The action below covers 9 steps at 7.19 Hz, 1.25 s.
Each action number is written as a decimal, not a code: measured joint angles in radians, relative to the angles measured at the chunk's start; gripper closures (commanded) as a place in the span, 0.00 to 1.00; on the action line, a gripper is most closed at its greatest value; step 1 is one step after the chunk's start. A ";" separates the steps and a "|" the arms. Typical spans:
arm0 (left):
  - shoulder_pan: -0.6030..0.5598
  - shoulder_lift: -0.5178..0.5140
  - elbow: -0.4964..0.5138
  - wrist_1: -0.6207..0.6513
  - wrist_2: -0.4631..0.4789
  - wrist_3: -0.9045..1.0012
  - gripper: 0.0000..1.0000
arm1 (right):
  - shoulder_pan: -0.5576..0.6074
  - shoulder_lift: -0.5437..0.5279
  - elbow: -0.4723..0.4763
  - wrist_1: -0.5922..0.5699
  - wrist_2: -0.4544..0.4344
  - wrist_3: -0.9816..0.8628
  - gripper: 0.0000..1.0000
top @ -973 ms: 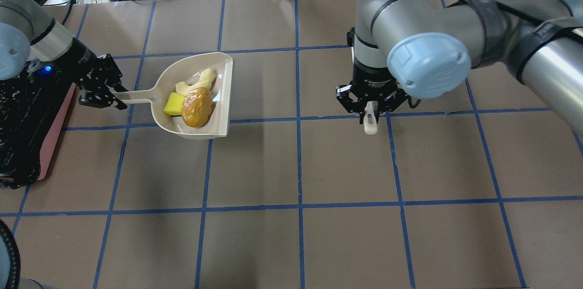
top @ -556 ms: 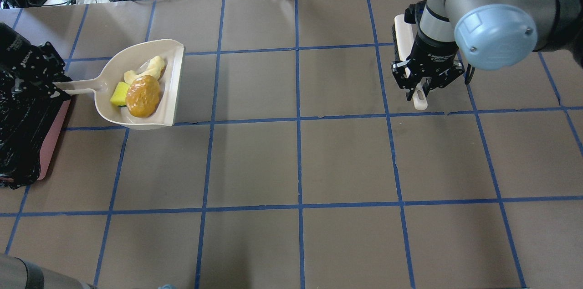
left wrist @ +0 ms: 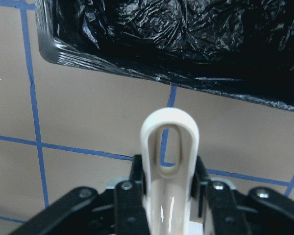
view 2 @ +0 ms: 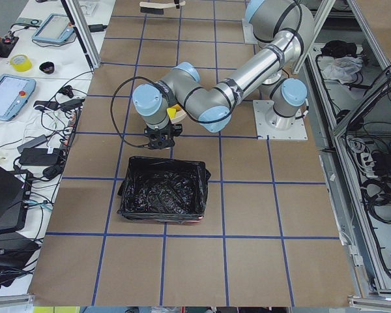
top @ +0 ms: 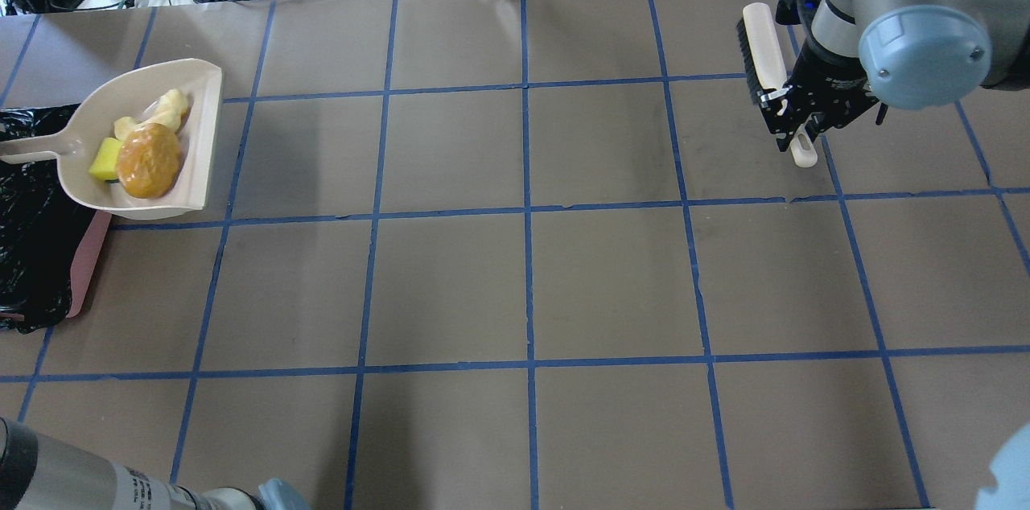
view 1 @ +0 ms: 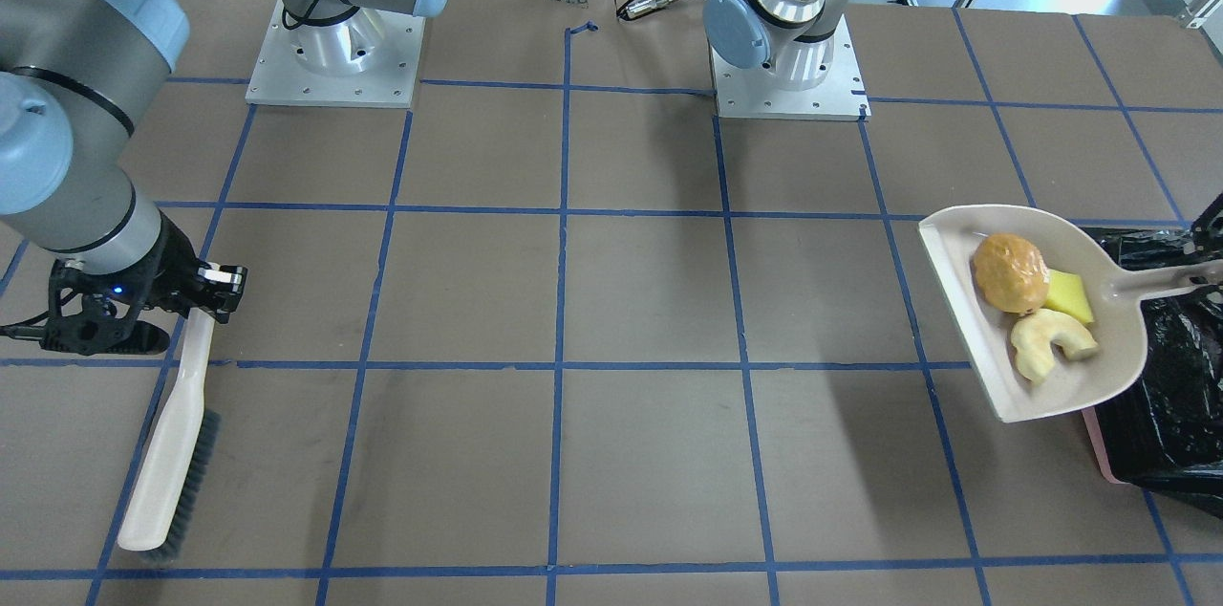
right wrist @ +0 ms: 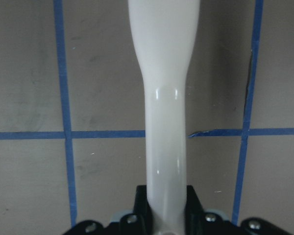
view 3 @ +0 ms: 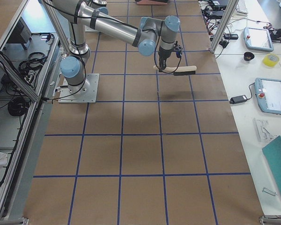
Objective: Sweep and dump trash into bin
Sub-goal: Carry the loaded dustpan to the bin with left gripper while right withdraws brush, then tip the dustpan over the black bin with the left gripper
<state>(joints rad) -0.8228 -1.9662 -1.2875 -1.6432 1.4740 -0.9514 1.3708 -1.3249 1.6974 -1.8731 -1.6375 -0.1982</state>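
1. Black left gripper: its fingers press in on both sides of the looped beige handle of the dustpan, pinching it.
2. The dustpan is held open face up at the robot's left end of the bench. Its handle reaches over the bin, its rear corner overlaps the bin's pink wall, and its flat mouth faces the middle of the bench.
3. All the trash lies inside the dustpan. The golden-brown wrinkled lump sits nearest the mouth and touches the yellow-green wedge on the handle side. The pale crescent lies just beside both, towards the far wall.
4. The bin is lined with a crinkly black bag and stands open-topped on the bench, near the left gripper.
5. Right gripper: clamped near the end of the beige brush's handle, which points away from the robot with its dark bristles along one side. The bristles do not touch the bench.
6. The two grippers are well apart, at opposite ends of the brown, blue-taped bench.
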 measured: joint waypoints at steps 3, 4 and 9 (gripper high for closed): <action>0.055 -0.123 0.252 -0.096 0.007 0.006 1.00 | -0.044 0.042 0.001 -0.011 -0.019 -0.041 1.00; 0.068 -0.164 0.322 -0.120 0.007 0.006 1.00 | -0.051 0.055 0.001 -0.017 -0.025 -0.062 1.00; 0.208 -0.324 0.506 -0.070 0.091 0.254 1.00 | -0.113 0.107 0.083 -0.096 -0.041 -0.076 1.00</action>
<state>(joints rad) -0.6144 -2.2901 -0.7812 -1.7132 1.5648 -0.6978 1.2577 -1.2179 1.7803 -1.9688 -1.6783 -0.2745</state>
